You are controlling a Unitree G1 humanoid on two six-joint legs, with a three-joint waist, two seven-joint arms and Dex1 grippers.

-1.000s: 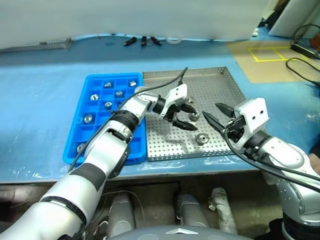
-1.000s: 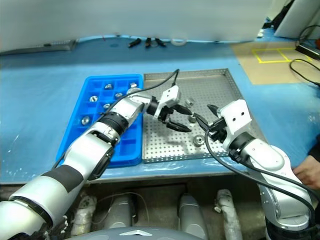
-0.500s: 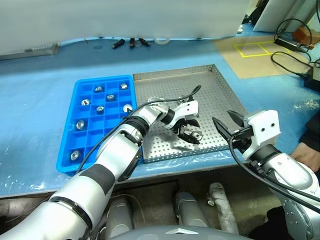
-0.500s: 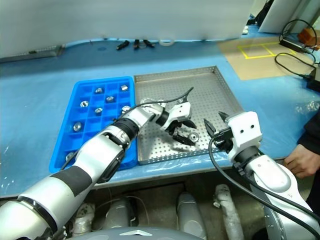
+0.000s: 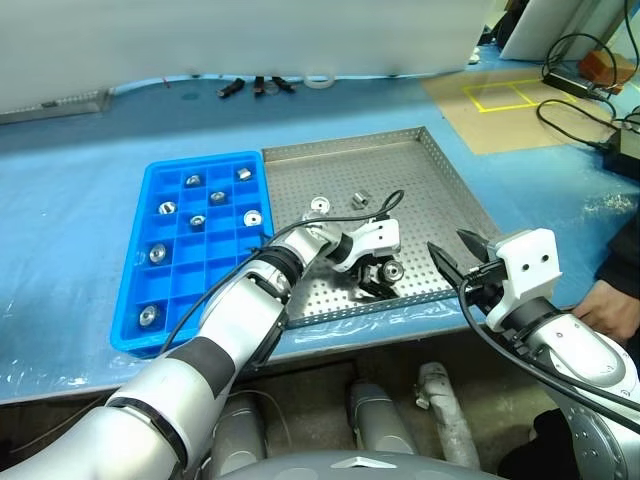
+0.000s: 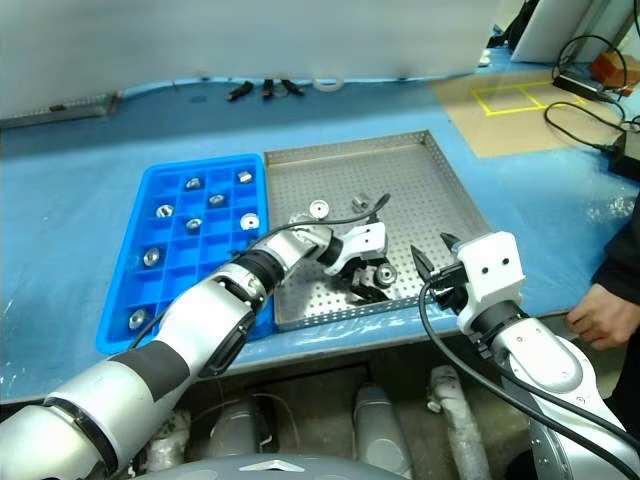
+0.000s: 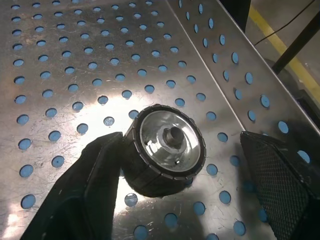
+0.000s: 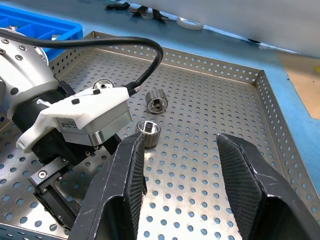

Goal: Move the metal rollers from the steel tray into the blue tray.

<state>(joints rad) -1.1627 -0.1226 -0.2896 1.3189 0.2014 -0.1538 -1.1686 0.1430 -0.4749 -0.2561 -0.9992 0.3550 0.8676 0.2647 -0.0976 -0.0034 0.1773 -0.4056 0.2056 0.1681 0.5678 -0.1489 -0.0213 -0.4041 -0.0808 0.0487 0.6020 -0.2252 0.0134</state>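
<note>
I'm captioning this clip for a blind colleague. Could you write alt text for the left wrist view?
A metal roller lies on the perforated floor of the steel tray between the left gripper's open black fingers, one finger touching its side, the other apart from it. The tray's raised rim runs behind.

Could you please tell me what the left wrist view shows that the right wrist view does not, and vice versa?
Left wrist view: one roller close up inside the open left tool, with one finger against its side. Right wrist view: the open right tool, other rollers farther along, and a corner of the blue tray. Both: the steel tray and its perforated floor.
</note>
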